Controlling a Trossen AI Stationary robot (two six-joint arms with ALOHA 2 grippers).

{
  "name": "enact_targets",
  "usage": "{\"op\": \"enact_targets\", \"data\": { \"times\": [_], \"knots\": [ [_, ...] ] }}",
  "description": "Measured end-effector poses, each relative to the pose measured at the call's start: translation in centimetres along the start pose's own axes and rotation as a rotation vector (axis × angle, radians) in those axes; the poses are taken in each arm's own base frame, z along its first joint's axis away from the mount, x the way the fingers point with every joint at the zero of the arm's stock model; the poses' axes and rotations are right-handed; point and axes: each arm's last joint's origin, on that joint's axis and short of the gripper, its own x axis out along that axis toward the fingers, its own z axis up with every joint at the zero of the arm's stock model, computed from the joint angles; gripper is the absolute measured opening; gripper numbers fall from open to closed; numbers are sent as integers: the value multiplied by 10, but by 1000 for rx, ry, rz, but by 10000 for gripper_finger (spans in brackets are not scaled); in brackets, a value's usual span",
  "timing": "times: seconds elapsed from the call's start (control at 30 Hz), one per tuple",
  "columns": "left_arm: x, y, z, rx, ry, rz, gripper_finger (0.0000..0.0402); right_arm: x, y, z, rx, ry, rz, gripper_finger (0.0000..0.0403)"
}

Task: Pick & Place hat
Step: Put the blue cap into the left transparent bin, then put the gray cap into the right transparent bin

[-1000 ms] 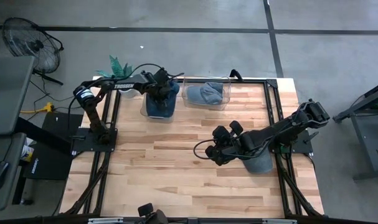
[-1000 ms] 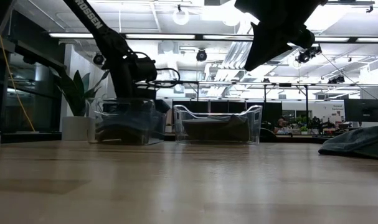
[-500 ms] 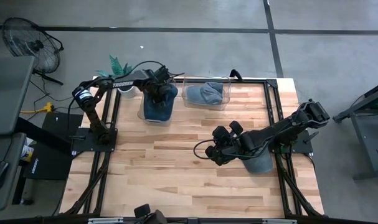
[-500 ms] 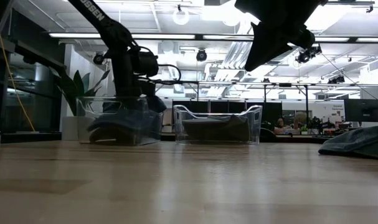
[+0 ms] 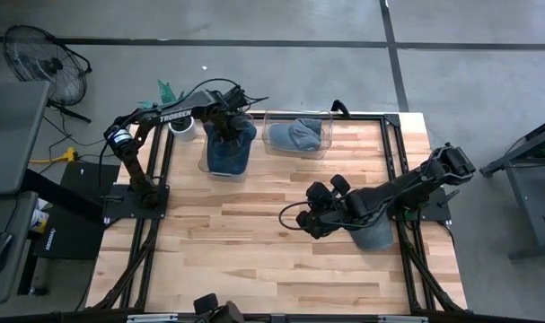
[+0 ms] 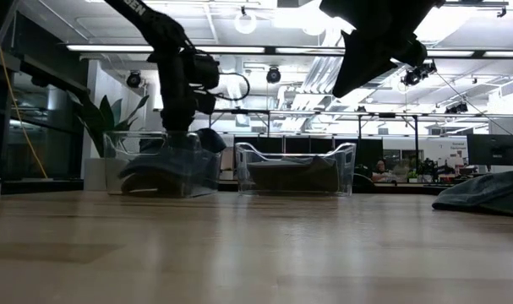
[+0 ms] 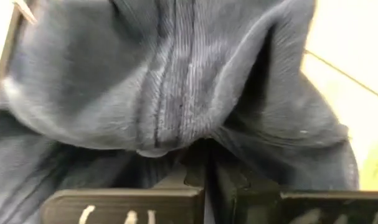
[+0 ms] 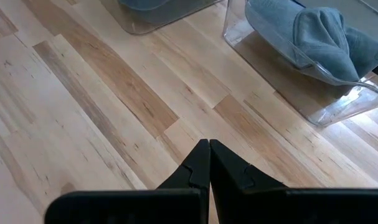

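Note:
A dark blue hat (image 5: 227, 151) fills the left clear bin (image 5: 211, 169) at the table's far left. My left gripper (image 5: 227, 126) points down over it, just above the bin's rim in the low view (image 6: 184, 127), and is shut on the hat's cloth. The hat's bulk (image 6: 167, 173) still lies in the bin. My right gripper (image 5: 301, 218) hangs shut above the bare table middle, holding nothing. A grey hat (image 5: 373, 235) lies on the table under the right arm. My left gripper pinches a bunched fold of the dark blue hat's cloth (image 7: 176, 146) between its two fingers, coming from above and pointing down. Creases in the cloth run toward the fingertips. The hat hangs below the fingers with its lower part still inside the bin.
A second clear bin (image 5: 270, 144) with a lighter blue hat (image 8: 326, 34) stands right of the first. A potted plant (image 5: 171, 94) stands on the table near its far left corner. Bare wood lies across the table's middle and near side.
My left gripper has risen straight up out of the left bin, staying shut, and the hat's top has been drawn up with it. The bin shifted a little on the table early in that rise. My right arm has kept still.

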Motion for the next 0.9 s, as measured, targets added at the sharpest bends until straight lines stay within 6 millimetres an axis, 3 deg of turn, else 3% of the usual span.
{"op": "enact_targets", "data": {
  "times": [0.2, 0.43, 0.7, 0.9],
  "knots": [
    [-16, -7, 9, 26, -19, -5, 0, 0, -2, -2, -13, 30, -8, 0],
    [-48, -25, 6, 79, -146, -129, 0, -8, -12, -16, -17, 90, -112, 0],
    [-91, -72, -4, 216, -332, -148, 0, -32, -19, -39, 8, 93, -203, 0],
    [-93, -108, -30, 289, -480, -254, 0, -46, -18, -55, 28, 191, -193, 0]
  ]
}}
